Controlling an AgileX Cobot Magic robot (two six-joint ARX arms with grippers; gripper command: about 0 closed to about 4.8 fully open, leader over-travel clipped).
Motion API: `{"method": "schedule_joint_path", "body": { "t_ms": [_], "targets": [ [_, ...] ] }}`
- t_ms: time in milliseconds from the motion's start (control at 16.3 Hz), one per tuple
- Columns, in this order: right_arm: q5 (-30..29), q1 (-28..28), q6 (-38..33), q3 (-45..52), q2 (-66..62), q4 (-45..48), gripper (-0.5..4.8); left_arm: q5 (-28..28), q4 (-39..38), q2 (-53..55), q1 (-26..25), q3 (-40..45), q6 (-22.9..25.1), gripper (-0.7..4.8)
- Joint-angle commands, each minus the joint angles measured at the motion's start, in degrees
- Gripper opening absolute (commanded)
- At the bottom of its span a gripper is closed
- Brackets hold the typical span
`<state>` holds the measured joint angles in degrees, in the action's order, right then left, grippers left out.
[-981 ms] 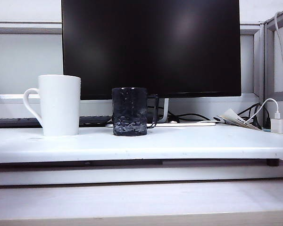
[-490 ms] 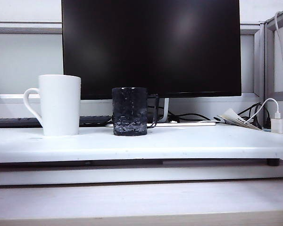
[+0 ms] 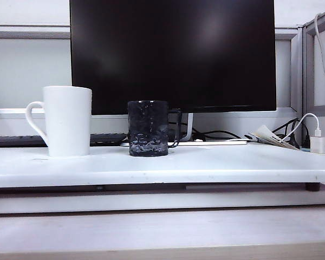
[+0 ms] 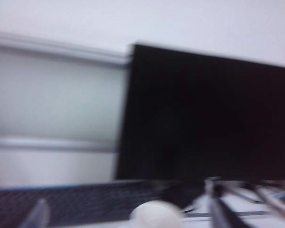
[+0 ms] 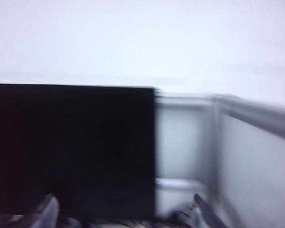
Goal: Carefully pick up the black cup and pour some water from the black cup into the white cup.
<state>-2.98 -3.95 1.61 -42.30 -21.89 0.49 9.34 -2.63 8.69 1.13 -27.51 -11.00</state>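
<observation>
In the exterior view the white cup (image 3: 67,122) stands upright at the left of the white raised board (image 3: 206,165), handle to the left. The black cup (image 3: 148,128), short and bumpy, stands a little to its right, handle to the right. Neither gripper shows there. In the blurred left wrist view my left gripper (image 4: 126,211) is open, its fingers (image 4: 38,213) wide apart, with the white cup's rim (image 4: 154,216) some way beyond them. The right gripper (image 5: 126,211) is open too, fingers (image 5: 50,211) spread with nothing between; the black cup does not show in that view.
A large dark monitor (image 3: 173,54) stands right behind the cups, with a keyboard (image 3: 108,138) under it. Cables (image 3: 222,134), papers and a white charger (image 3: 318,143) lie at the back right. A partition panel (image 3: 319,65) rises at the right edge.
</observation>
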Motion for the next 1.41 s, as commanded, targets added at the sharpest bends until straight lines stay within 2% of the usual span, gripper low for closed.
{"method": "schedule_joint_path", "body": {
  "t_ms": [61, 184, 368, 429, 490, 552, 613, 674, 736, 858, 919, 1165, 1410],
  "targets": [
    [-11.1, -0.2, -2.1, -8.6, -11.6, 0.5, 3.78, 11.3, 0.1, 10.0, 0.0, -5.6, 0.0, 4.79],
    [-15.2, -1.0, -3.1, -11.6, -19.1, -0.7, 3.78, 17.2, 0.2, 18.5, 0.1, -8.7, -0.4, 4.79],
    [-15.2, -3.1, -3.1, -11.4, -25.9, -2.4, 3.78, 22.4, -0.1, 26.2, 2.3, -9.0, -1.9, 4.79],
    [-15.2, -4.1, -3.1, -11.4, -28.3, -3.2, 3.78, 22.0, -0.3, 28.7, 4.0, -8.9, -3.1, 4.79],
    [-15.2, -5.6, -3.0, -11.4, -31.2, -3.9, 3.78, 20.0, -0.3, 31.3, 6.8, -8.9, -3.0, 4.79],
    [-15.1, -8.4, -3.1, -11.3, -36.7, -4.9, 3.77, 15.6, -0.3, 34.8, 12.0, -8.9, -2.4, 4.79],
    [-15.4, -11.3, -3.1, -11.3, -42.7, -4.7, 3.77, 9.4, -0.2, 39.3, 18.0, -8.9, 1.6, 4.79],
    [-15.4, -13.5, -3.1, -11.3, -46.1, -3.8, 3.63, 6.2, -0.2, 41.4, 20.5, -8.9, 4.7, 4.79],
    [-15.1, -15.5, -3.0, -11.3, -50.0, -1.9, 3.57, -0.6, 0.2, 44.5, 23.8, -8.9, 6.4, 4.79],
    [-15.2, -17.1, -2.9, -11.4, -55.8, 2.6, 3.59, -8.7, 1.3, 47.6, 26.0, -8.9, 6.5, 4.79],
    [-15.1, -18.1, -2.9, -11.4, -59.3, 6.0, 3.59, -10.7, 2.7, 48.9, 25.9, -8.9, 6.5, 4.79],
    [-15.3, -18.1, -3.1, -11.4, -67.8, 13.0, 3.59, -10.6, 9.2, 51.1, 25.9, -8.9, 6.3, 4.79],
    [-15.5, -18.1, -3.1, -11.4, -73.2, 20.0, 3.59, -10.3, 10.4, 51.1, 25.9, -8.9, 6.1, 4.79]
  ]
}}
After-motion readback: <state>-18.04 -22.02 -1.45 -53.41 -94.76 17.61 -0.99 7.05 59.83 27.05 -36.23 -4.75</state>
